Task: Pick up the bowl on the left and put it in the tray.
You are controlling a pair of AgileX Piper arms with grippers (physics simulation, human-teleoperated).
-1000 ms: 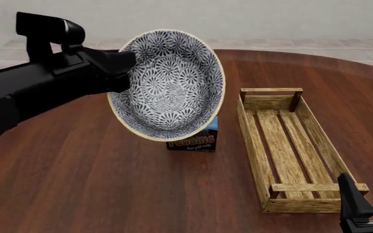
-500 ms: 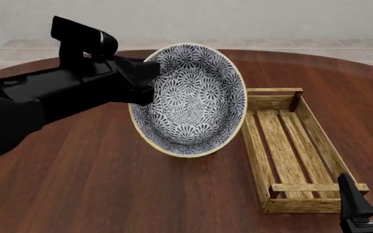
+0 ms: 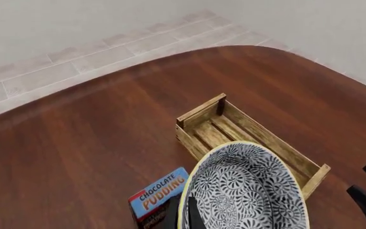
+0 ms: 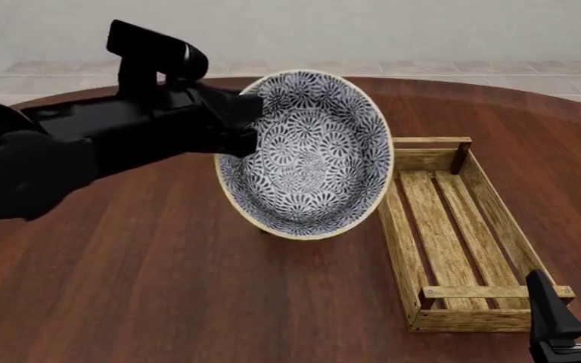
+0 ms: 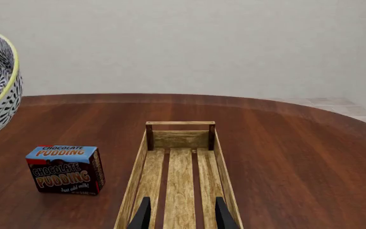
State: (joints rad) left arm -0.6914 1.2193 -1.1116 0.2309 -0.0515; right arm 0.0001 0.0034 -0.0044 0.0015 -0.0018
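**Operator:** Half done, I'd say. I have the bowl (image 4: 309,155) off the table, tilted steeply so its inside faces the camera, in the middle of the front frame. My left gripper (image 4: 238,125) is clamped on its rim at the upper left edge. The lift is finished; the carry and the drop are not.

**Observer:** Where does it sit against the tray?

**Operator:** In the front frame its right edge overlaps the left wall of the tray (image 4: 399,249), near the far end. It hangs in the air, so I judge it is beside or barely over that wall, not above the slats. What's left: move it right, level it, lower it, let go.

**Observer:** And the right arm?

**Operator:** Parked. The right gripper (image 5: 180,213) shows at the bottom of its own frame, fingers parted with nothing between them, pointing along the tray's length.

**Observer:** What can't you make out?

**Operator:** In the front frame the bowl covers the pudding box (image 5: 66,169) almost completely; I only get it clearly from the wrist cameras. In the left wrist frame the bowl is cut off at the bottom edge, and only slivers of the fingers (image 3: 193,214) show at its rim, so how deep the grip goes I can't tell. The bowl also hides the tray's near corner there.
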